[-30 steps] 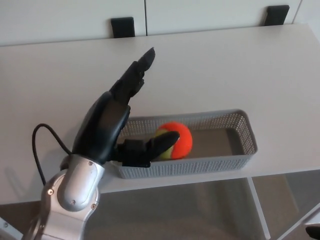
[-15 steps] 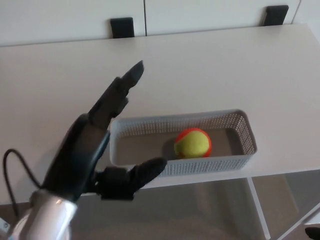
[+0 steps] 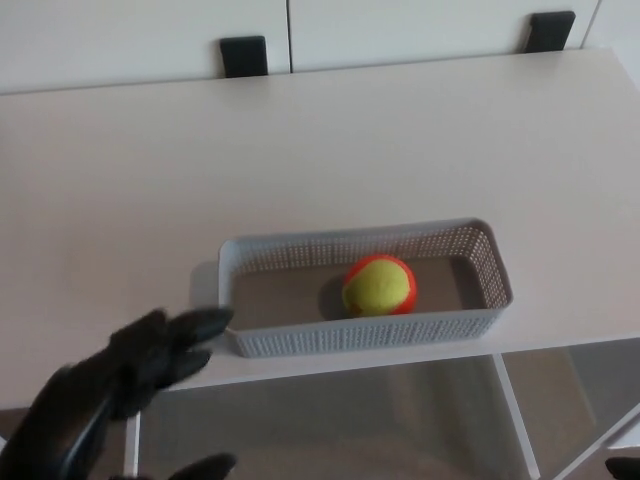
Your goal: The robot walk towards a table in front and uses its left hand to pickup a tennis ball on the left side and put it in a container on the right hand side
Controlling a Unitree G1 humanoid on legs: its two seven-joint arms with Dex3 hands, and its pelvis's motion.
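— Any writing to read?

— None that I can make out. The tennis ball (image 3: 378, 285) shows a yellow-green face ringed by an orange band, and any print on it is too small to tell. The container (image 3: 370, 332) is plain grey perforated plastic, and the table (image 3: 300, 140) is bare pale white.

— Where is the ball?

— Inside the container, resting on its floor about midway along its length, closer to the near wall than to the far one. Its yellow face is turned up toward the camera, and the orange shows along the top and sides.

— And how does the container lie?

— Its long axis runs left to right across the picture, parallel to the table's near edge and close to it, on the right half of the table.

— The left hand (image 3: 110, 385)?

— Low in the bottom left corner, blurred, in front of the table's edge. Its fingers (image 3: 165, 340) are spread apart and hold nothing. The foremost fingertip points toward the container's left near corner, apart from the ball.

— The right hand?

— Only a dark fingertip shows, at the bottom right corner.

— What lies beyond the table?

— Two black brackets (image 3: 245, 52) at the far edge, one left and one right, against white panels
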